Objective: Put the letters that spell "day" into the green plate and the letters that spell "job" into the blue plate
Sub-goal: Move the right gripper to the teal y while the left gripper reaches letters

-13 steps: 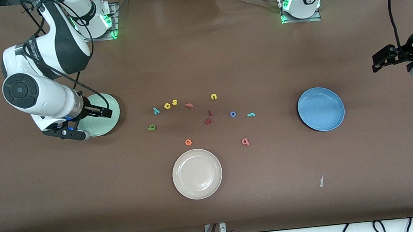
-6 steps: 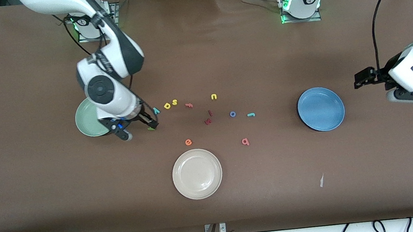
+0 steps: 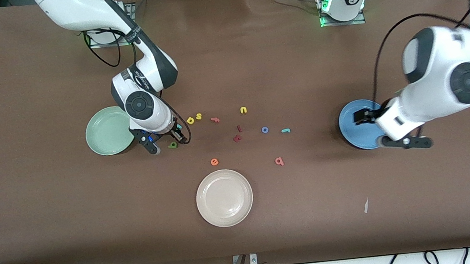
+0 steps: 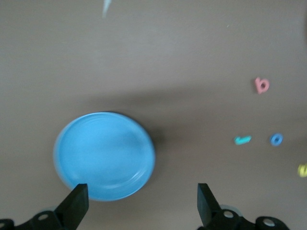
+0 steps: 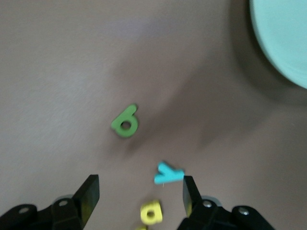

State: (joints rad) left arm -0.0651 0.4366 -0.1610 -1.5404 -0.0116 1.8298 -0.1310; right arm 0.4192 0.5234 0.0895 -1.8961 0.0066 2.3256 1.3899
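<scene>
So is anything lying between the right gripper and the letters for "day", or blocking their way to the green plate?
Nothing visible. The right gripper, fingers open, hangs over the teal foam y and dark green foam d; bare table separates them from the round mint-green plate alongside.

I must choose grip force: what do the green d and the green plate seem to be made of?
The green d: probably soft foam, matte, flat-cut, no shine. The green plate: probably hard plastic or ceramic, smooth, with a slight sheen and a moulded rim; which one is unclear.
</scene>
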